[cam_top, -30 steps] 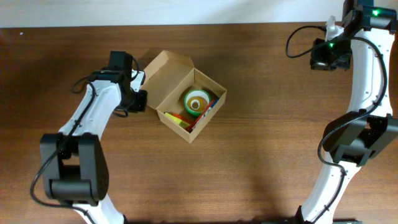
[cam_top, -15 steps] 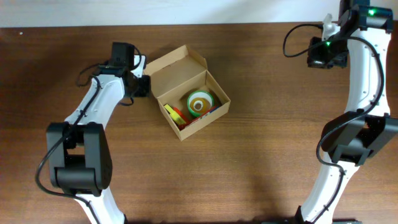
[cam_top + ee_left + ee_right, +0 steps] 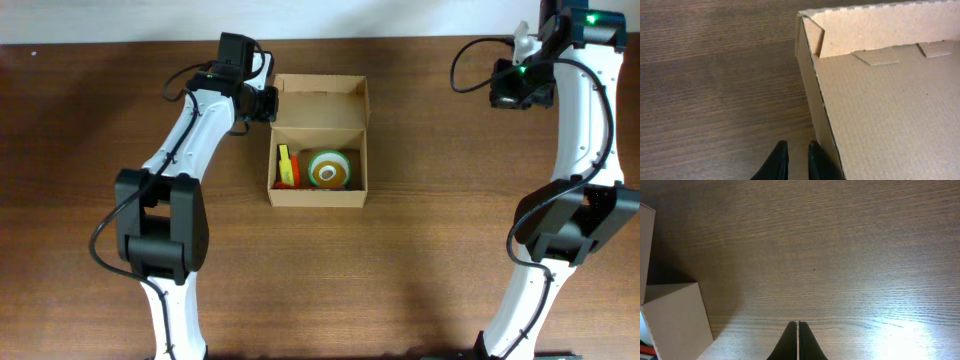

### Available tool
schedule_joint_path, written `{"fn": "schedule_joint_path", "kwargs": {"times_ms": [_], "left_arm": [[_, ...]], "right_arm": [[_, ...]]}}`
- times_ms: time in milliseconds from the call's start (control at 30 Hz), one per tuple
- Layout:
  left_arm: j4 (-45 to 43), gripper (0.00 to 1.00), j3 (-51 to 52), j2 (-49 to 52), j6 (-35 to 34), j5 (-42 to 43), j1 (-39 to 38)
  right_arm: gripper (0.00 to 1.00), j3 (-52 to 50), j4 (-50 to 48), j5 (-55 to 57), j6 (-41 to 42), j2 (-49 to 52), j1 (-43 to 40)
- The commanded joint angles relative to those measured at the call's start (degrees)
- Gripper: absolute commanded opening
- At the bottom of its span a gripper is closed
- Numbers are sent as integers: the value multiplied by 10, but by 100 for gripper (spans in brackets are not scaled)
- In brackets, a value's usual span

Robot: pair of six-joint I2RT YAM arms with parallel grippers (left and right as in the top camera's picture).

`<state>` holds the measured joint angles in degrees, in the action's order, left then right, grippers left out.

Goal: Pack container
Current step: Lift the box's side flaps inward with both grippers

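The tan cardboard container (image 3: 318, 197) stands open at the table's centre back, its flap lid (image 3: 322, 101) laid back away from me. Inside are a green tape roll (image 3: 328, 169) and yellow and red items (image 3: 287, 167). My left gripper (image 3: 267, 103) is at the lid's left corner. In the left wrist view its fingers (image 3: 797, 161) stand a narrow gap apart with bare wood between them. Its right fingertip (image 3: 814, 161) lies against the outside of the lid's side wall (image 3: 810, 85). My right gripper (image 3: 512, 93) is shut and empty at the far right, with its tips (image 3: 798, 329) over wood.
The table's back edge and a white wall run just behind the lid and both grippers. In the right wrist view the container (image 3: 675, 317) shows at the lower left. Both arms' bases stand at the near edge.
My left gripper has swept right and back along the lid. The container has turned clockwise with it and now sits square to the table. The right arm has barely moved.
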<state>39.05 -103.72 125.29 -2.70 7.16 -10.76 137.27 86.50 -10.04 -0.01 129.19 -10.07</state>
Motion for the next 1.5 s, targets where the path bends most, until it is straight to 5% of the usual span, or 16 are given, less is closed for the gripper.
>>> {"fn": "schedule_joint_path", "kwargs": {"times_ms": [0,200,367,667,1467], "left_arm": [[27,13,-26,7,-7,-43,9],[83,14,-34,7,-8,-3,73],[82,14,-34,10,-8,258,91],[46,12,-34,101,-81,517,159],[-76,12,-34,180,-210,547,109]], "right_arm": [[4,-5,0,-9,-3,-5,4],[4,-14,-47,-109,5,29,20],[4,-14,-97,-458,65,160,28],[4,-14,-109,-577,125,221,24],[4,-15,-160,-577,156,285,109]]}}
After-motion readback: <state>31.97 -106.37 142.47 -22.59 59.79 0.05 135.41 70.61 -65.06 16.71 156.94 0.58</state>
